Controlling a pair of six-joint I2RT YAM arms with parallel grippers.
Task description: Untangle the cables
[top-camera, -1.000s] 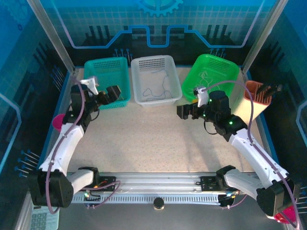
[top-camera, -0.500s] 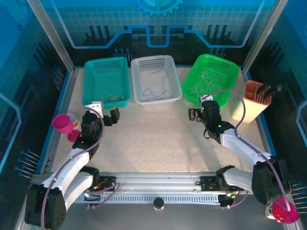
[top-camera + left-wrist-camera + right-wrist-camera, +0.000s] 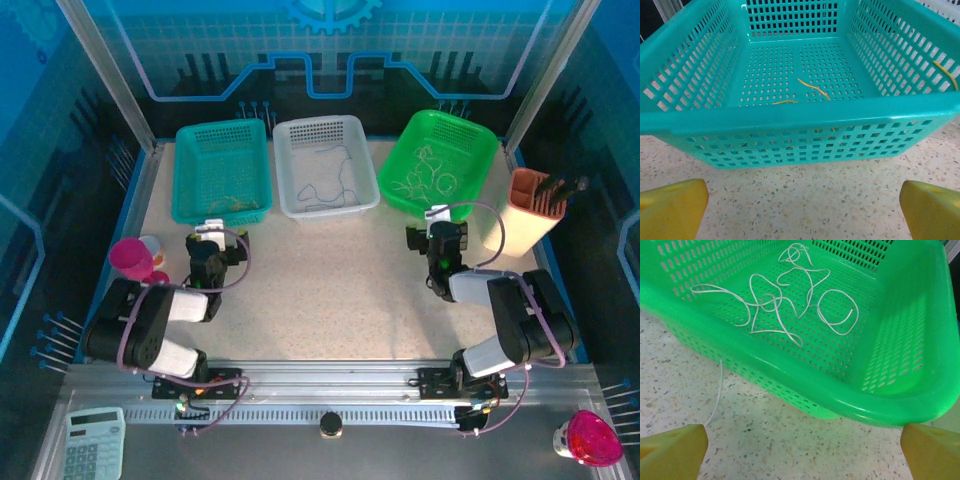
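The yellowish-tan cable (image 3: 814, 89) lies in short curls on the floor of the teal basket (image 3: 790, 112). My left gripper (image 3: 802, 210) stands open just in front of that basket, nothing between its yellow fingertips (image 3: 672, 207). The whitish cable (image 3: 790, 295) sprawls in loose loops inside the green basket (image 3: 790, 372), with one strand (image 3: 717, 395) trailing out through the side wall onto the table. My right gripper (image 3: 802, 452) is open and empty before that basket. From above, the dark cable (image 3: 325, 190) curls in the white basket (image 3: 290, 170). Left gripper (image 3: 213, 243) and right gripper (image 3: 437, 236) hover low over the table.
A tan holder (image 3: 528, 210) with dark tools stands at the right edge, close to the right arm. A pink cup (image 3: 130, 258) sits by the left arm. A calculator (image 3: 95, 440) and a pink object (image 3: 590, 438) lie beyond the front rail.
Both arms have pulled back from the baskets and folded down toward the near edge. The grippers now hover low over the table in front of the teal and green baskets.
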